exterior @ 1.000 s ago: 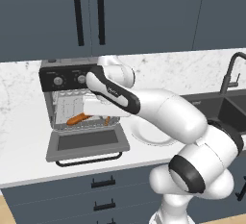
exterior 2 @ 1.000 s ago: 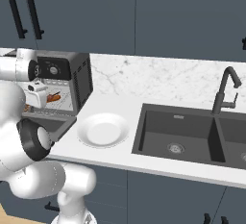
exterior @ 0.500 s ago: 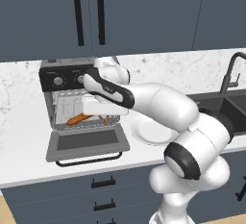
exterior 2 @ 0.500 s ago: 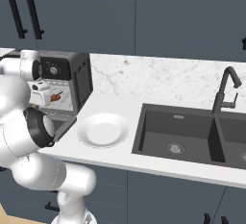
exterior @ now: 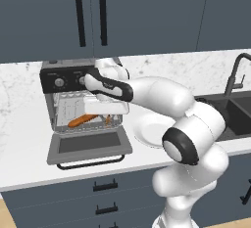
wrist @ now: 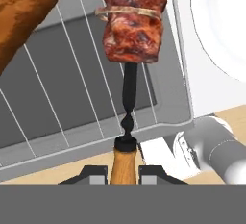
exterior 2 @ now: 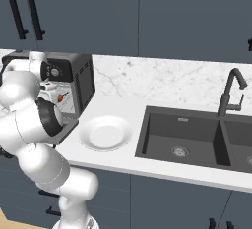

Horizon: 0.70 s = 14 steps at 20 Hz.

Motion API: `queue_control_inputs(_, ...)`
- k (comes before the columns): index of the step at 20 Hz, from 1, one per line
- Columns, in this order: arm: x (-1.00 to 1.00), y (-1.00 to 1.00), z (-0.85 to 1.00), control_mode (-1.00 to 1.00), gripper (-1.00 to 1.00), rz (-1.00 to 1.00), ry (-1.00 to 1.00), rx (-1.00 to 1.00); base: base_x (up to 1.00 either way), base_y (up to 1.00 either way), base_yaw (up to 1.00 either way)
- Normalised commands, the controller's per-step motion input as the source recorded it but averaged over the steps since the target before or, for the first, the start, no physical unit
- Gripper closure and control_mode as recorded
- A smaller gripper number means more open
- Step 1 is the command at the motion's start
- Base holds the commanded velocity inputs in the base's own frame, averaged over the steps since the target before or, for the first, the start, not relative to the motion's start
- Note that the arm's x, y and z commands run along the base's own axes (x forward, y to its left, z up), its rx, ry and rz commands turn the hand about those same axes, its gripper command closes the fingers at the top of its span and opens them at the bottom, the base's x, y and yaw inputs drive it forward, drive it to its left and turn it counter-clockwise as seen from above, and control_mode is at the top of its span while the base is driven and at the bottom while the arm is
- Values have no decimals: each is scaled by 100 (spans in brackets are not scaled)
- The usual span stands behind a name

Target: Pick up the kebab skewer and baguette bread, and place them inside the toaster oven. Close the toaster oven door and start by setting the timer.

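The toaster oven [exterior: 66, 78] stands on the counter with its door [exterior: 88, 144] dropped flat in front. On its wire rack [wrist: 72, 98] lies the baguette bread [exterior: 82, 120], an orange-brown loaf, at the left; its end shows at the hand view's upper left [wrist: 24, 11]. My gripper [wrist: 123, 170] is shut on the wooden handle of the kebab skewer [wrist: 132, 21], whose dark stick and reddish meat chunks point into the oven just over the rack. In the left base view the hand [exterior: 105, 105] sits in the oven mouth, right of the loaf.
A white plate [exterior: 147, 131] lies on the counter just right of the open door, also seen at the plate [exterior 2: 105, 132]. A dark sink [exterior 2: 182, 134] with a black faucet [exterior 2: 231, 93] is farther right. Dark cabinets hang above.
The arm's elbow has swung forward and left while the hand stays at the oven mouth with the skewer still held. Loaf and door have not moved.
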Motion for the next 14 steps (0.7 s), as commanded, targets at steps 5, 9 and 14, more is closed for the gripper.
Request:
queue_control_inputs(5,31,0,-35,-100,100,0,5,-1,0,0,0)
queue_control_inputs(9,29,0,-11,-100,100,0,4,0,0,0,0)
queue_control_inputs(14,10,0,-9,-100,100,0,5,0,0,0,0)
